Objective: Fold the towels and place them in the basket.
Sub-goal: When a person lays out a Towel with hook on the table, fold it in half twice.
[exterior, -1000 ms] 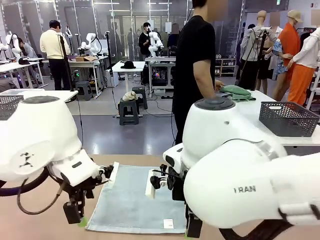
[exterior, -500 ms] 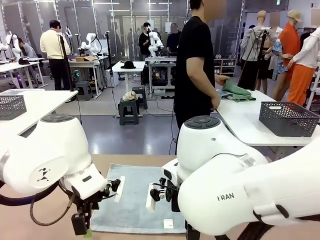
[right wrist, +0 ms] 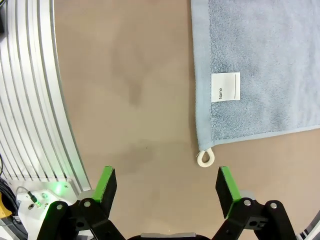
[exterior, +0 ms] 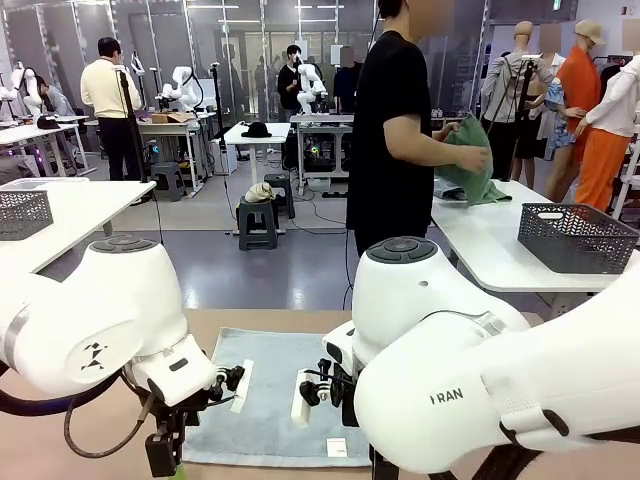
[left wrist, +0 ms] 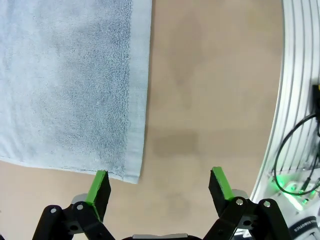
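Towel (left wrist: pixel 65 80) lies flat; left gripper (left wrist: pixel 160 175) and right gripper (right wrist: pixel 166 172) hover by its corners, jaws spread.

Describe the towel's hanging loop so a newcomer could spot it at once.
On the tan table lies a flat blue-grey towel. At its corner nearest the open right gripper, past the white Name label, a small white cord loop pokes onto bare table, the only ring-shaped thing.

towel (exterior: pixel 270 400) edges behind both arms, label (exterior: pixel 337 447) print readable
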`<state>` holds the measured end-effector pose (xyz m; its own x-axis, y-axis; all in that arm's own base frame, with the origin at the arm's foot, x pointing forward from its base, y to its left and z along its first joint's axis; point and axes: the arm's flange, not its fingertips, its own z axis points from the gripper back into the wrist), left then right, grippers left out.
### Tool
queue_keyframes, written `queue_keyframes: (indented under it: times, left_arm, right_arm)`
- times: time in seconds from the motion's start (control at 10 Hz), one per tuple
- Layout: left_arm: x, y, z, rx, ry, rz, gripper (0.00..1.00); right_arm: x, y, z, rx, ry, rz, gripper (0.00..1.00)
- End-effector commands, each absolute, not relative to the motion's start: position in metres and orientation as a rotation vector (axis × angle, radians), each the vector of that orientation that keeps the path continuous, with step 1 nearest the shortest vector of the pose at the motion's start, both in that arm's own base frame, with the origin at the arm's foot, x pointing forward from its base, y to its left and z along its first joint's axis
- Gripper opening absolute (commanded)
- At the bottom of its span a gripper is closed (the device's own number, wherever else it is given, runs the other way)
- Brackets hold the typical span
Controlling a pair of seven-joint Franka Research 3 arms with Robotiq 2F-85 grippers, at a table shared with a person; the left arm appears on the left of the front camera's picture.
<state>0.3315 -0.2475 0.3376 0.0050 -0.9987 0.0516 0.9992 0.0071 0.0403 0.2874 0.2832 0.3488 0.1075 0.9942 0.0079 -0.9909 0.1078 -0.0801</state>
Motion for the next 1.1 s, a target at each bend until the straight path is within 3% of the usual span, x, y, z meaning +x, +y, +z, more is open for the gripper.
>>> queue_keyframes:
  times: [0.0,1.0]
  left_arm:
    - [0.331,-0.248,0.337,-0.010,-0.072,-1.572,1.00]
    - [0.333,-0.234,0.304,-0.013,-0.061,-1.676,1.00]
  right_arm:
    - [0.287,0.282,0.350,-0.057,-0.065,1.457,1.00]
    - [0.316,0.278,0.308,-0.058,-0.090,1.519,1.00]
